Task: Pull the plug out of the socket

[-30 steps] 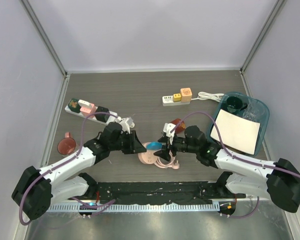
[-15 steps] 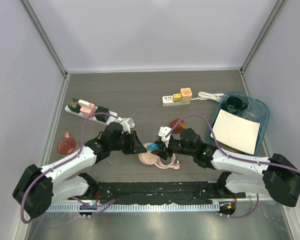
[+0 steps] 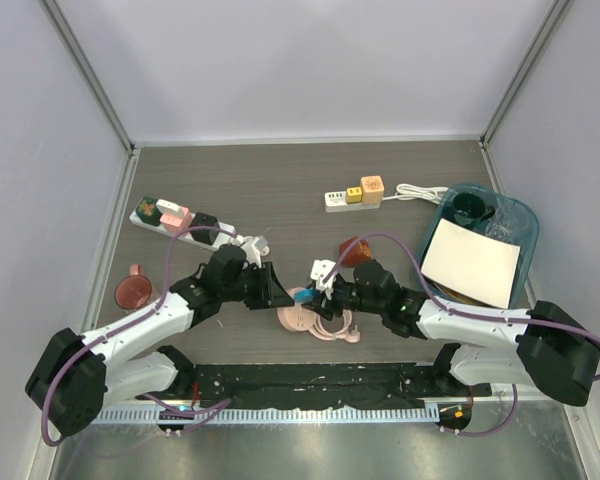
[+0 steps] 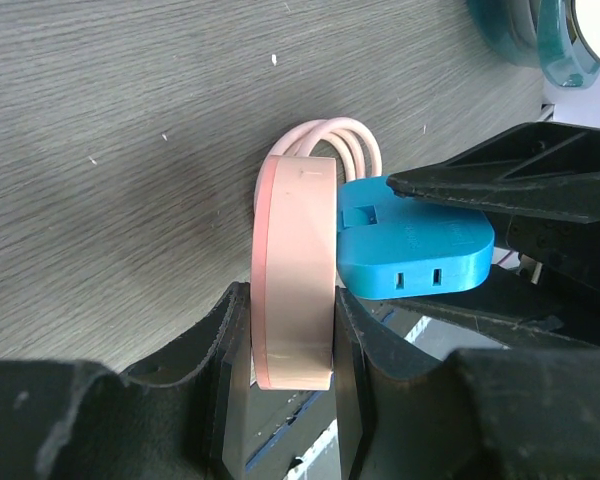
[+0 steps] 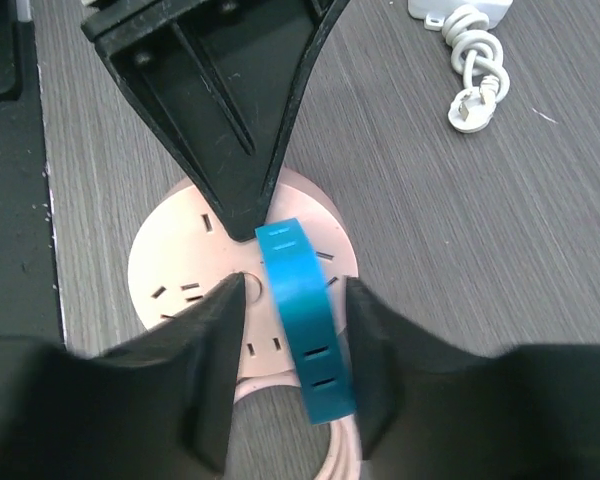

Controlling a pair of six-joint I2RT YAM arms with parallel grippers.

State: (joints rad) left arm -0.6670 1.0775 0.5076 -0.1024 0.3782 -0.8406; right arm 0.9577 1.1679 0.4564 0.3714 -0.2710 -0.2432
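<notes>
A round pink socket (image 3: 300,319) is held over the wooden table, its pink cord coiled behind it. My left gripper (image 4: 290,300) is shut on the socket (image 4: 295,270), one finger on each flat side of the rim. A blue plug (image 4: 415,245) sticks out of the socket's face. My right gripper (image 5: 293,290) straddles the blue plug (image 5: 305,310), with its fingers still closing toward the plug's flat sides. In the top view the two grippers meet at the plug (image 3: 302,294), the left gripper (image 3: 278,288) from the left and the right gripper (image 3: 318,290) from the right.
A white power strip with yellow and orange adapters (image 3: 353,195) lies at the back. Another strip with several plugs (image 3: 175,217) lies at the left. A teal tray (image 3: 520,215) holding white paper sits at the right. A red cup (image 3: 132,291) stands near the left arm.
My right arm has slid left onto the blue plug and its jaws have narrowed around it. The left gripper has kept its hold on the socket without moving.
</notes>
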